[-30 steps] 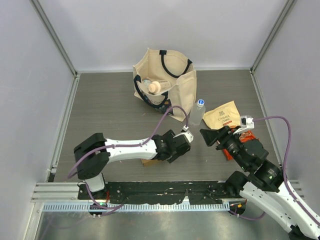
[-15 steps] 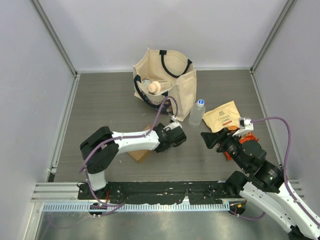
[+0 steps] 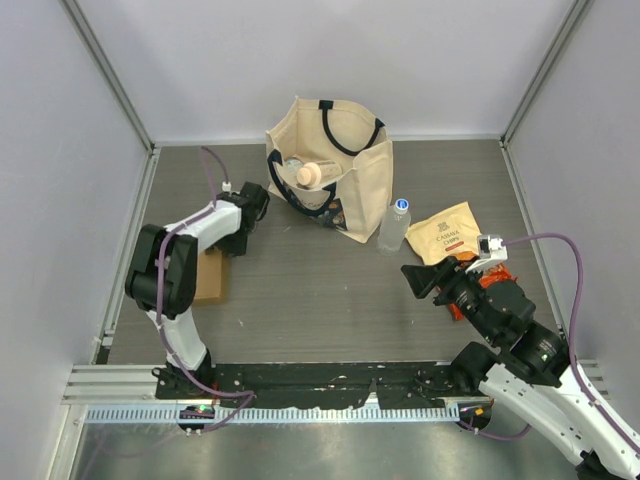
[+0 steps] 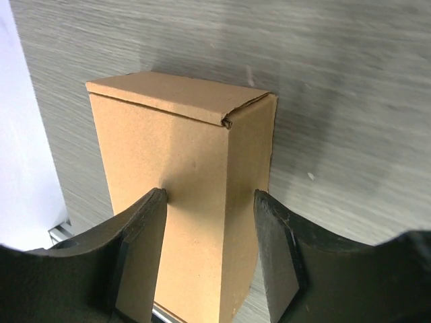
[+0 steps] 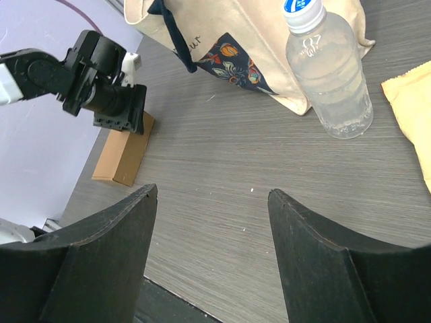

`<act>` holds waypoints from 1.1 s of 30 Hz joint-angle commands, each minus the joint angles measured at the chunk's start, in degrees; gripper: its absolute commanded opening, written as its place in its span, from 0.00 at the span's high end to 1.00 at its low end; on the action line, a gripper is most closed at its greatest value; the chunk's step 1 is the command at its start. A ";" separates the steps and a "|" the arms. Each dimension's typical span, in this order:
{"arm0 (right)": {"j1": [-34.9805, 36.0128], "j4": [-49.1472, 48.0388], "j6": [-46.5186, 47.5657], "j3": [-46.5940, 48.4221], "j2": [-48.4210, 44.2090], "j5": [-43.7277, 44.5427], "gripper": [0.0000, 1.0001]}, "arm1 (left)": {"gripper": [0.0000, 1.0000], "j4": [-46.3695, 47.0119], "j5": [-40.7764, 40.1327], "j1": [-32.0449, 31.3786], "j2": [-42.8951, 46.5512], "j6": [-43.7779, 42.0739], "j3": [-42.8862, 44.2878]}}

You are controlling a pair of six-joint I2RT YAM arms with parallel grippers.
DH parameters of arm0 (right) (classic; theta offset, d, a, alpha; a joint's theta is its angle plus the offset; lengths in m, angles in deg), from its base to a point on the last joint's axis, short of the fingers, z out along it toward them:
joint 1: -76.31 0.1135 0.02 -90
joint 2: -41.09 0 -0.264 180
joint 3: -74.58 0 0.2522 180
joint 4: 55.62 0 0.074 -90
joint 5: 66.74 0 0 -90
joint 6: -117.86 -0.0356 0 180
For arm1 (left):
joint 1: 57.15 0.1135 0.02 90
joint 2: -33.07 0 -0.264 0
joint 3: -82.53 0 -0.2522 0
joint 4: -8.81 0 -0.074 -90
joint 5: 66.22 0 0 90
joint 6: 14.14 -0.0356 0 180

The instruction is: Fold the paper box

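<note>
The paper box (image 3: 209, 280) is a brown kraft box, folded into a block, lying on the table at the far left by the wall rail. My left gripper (image 3: 219, 251) reaches down onto its far end. In the left wrist view the fingers (image 4: 145, 222) straddle the box (image 4: 195, 202), one on each side, closed against it. The right wrist view also shows the box (image 5: 123, 156) under the left gripper (image 5: 123, 120). My right gripper (image 3: 420, 275) is open and empty above the table at the right, its jaws wide apart (image 5: 212, 195).
A cream tote bag (image 3: 340, 175) with items inside stands at the back centre. A water bottle (image 3: 395, 224) stands beside it. An orange-and-cream snack pouch (image 3: 445, 232) lies at the right. The left wall rail (image 3: 128, 250) runs close to the box.
My left arm has swung from the table's middle to the far left, and the box has moved with it to the left wall. The right arm has barely moved.
</note>
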 commanded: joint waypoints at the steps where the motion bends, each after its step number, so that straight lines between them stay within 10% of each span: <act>1: -0.05 -1.88 1.86 3.57 1.04 -1.08 0.28 | 0.43 -0.11 0.14 4.63 -3.78 -6.10 4.32; 14: -0.05 -2.85 1.42 4.28 1.65 -2.48 0.28 | 0.47 25.01 0.74 16.49 -11.07 -35.00 6.17; 26: -0.05 -4.25 3.26 4.54 5.61 -3.89 0.28 | 0.45 26.97 0.30 24.58 -15.56 -39.25 13.38; 33: -0.05 -4.60 3.62 4.02 6.58 -4.68 0.28 | 0.28 27.60 -1.89 25.03 -13.63 -37.15 14.24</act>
